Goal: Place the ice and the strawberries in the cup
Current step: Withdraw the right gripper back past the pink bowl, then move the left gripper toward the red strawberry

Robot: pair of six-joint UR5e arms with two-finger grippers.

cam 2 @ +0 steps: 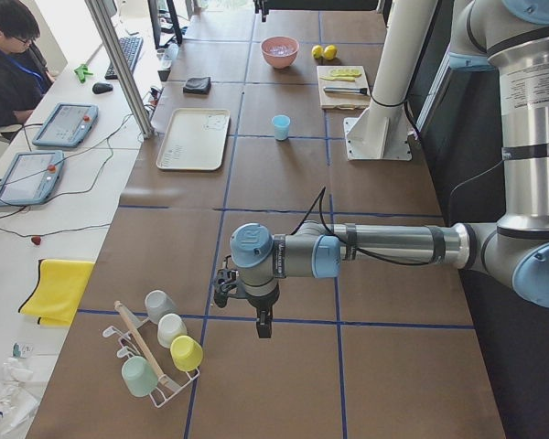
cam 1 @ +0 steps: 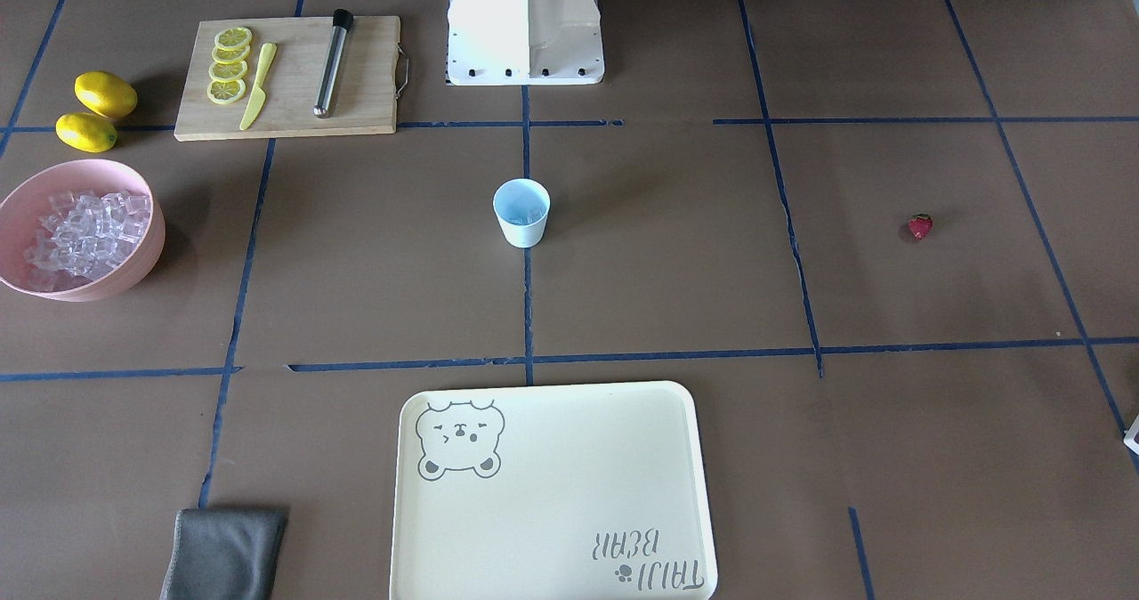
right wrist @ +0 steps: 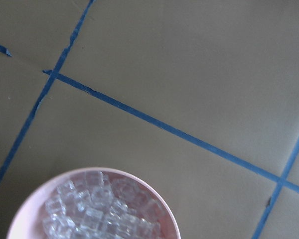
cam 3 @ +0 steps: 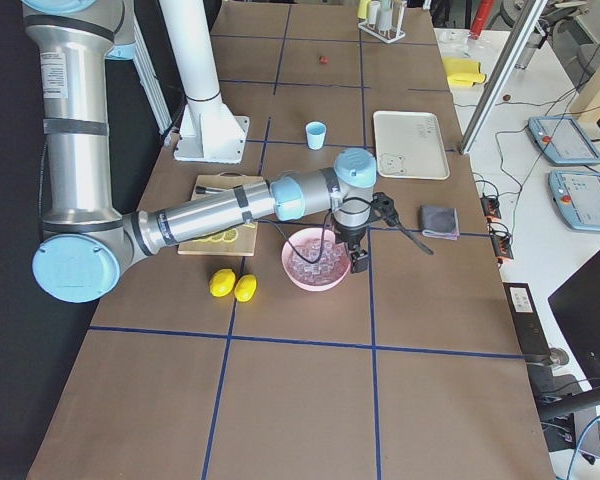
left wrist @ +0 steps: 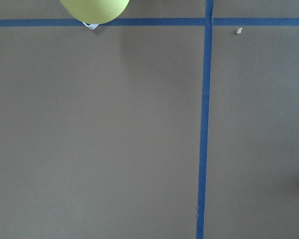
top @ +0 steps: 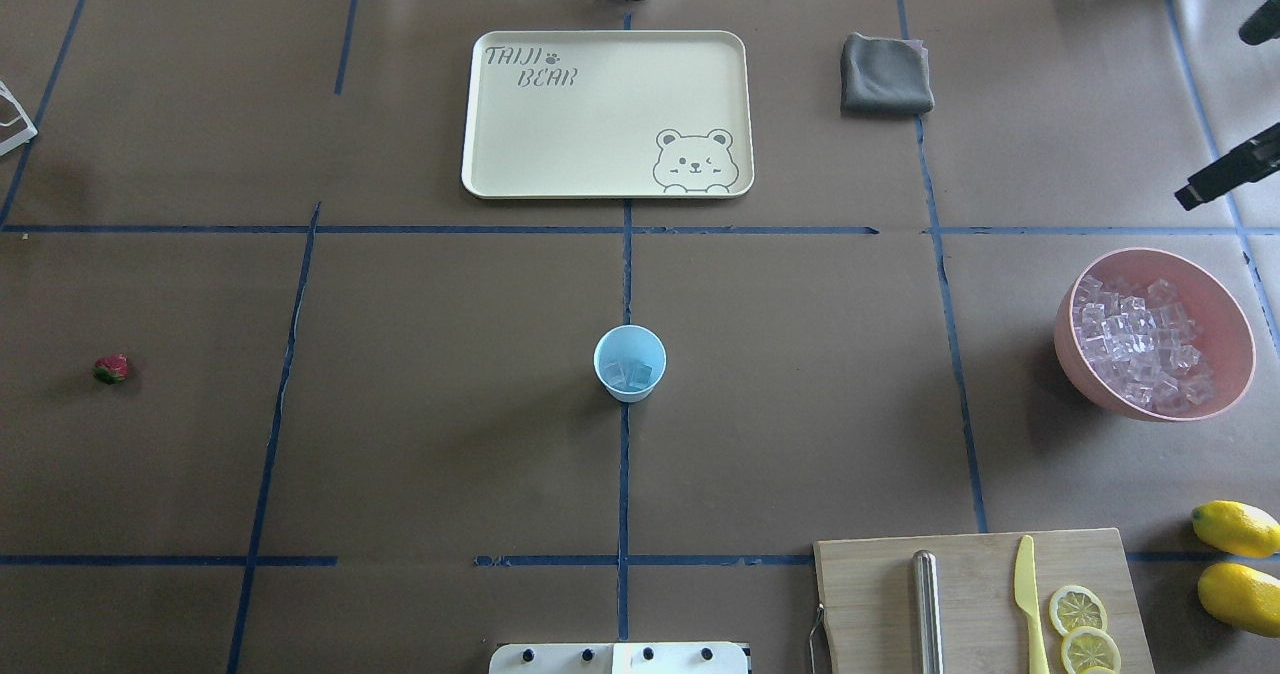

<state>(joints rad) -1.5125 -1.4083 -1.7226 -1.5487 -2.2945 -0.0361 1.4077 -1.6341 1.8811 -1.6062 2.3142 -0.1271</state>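
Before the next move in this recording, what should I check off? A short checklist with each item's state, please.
1. The cup upright, mouth open: ok.
2. Some ice cubes in the cup: ok, a few show inside.
3. The strawberry in the cup: not ok; it lies on the table on the robot's left.
4. The left gripper over the strawberry: not ok; its wrist view shows no strawberry.
5. The left gripper open: cannot tell.
6. Way from the strawberry to the cup free: ok, only bare table between them.
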